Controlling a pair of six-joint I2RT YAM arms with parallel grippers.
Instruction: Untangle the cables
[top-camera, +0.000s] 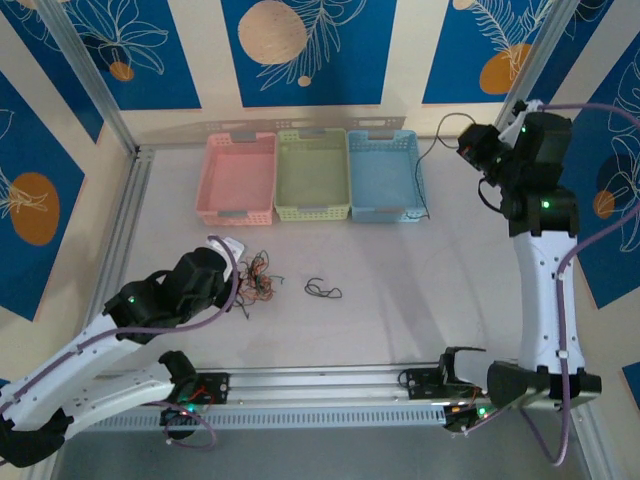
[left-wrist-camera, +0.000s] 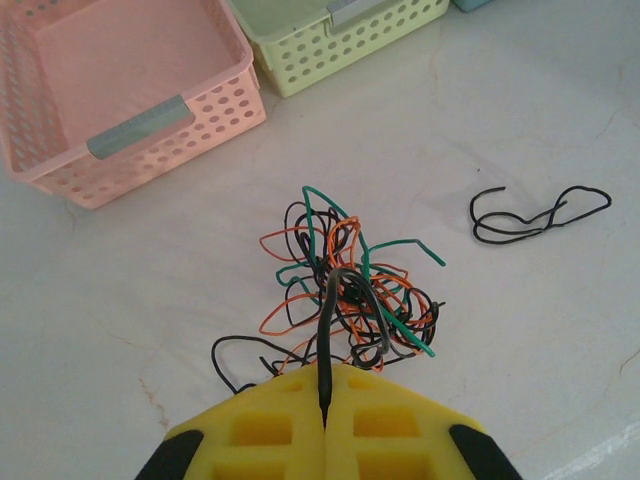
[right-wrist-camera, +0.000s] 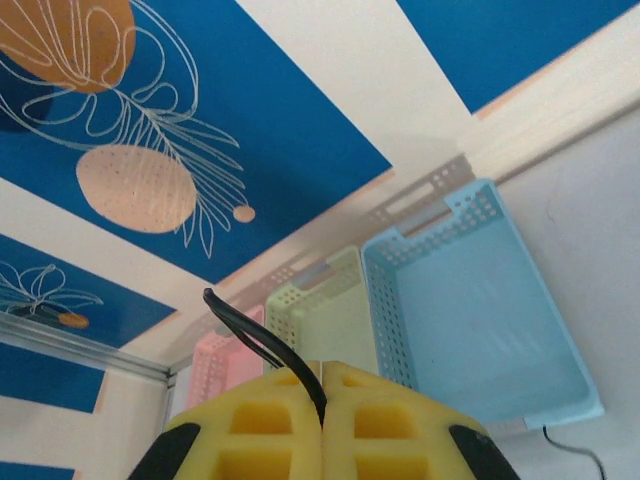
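Since the left gripper (left-wrist-camera: 323, 370) is pinched shut on one dark strand (left-wrist-camera: 326, 320) looping up out of the knot, its fingers sit low at the heap's 6 o'clock in the left wrist view. The hold appears meant to draw that strand free. Just beyond the fingers, the tangle of cables (left-wrist-camera: 345, 280), black, orange and teal-green wires, lies on the table (top-camera: 420, 290). At the tangle's 3 o'clock, apart from it, a lone black cable (top-camera: 322, 291) lies flat, judged already separated. From 12 to 1 o'clock stand the pink basket (top-camera: 238, 178), green basket (top-camera: 312, 172) and blue basket (top-camera: 384, 172), side by side along the far edge, probably receptacles for freed wires. Farthest right, the right gripper (top-camera: 470, 148) is raised high and closed on a thin black cable (right-wrist-camera: 240, 325); overhead, this wire hangs down to the table at the blue basket's 3 o'clock. Surface: pale, faintly veined, smooth. Surroundings: wall panels (top-camera: 330, 50) in blue with white leaf outlines and orange discs, cream strips between, and an aluminium frame (top-camera: 128, 220) at the edges.
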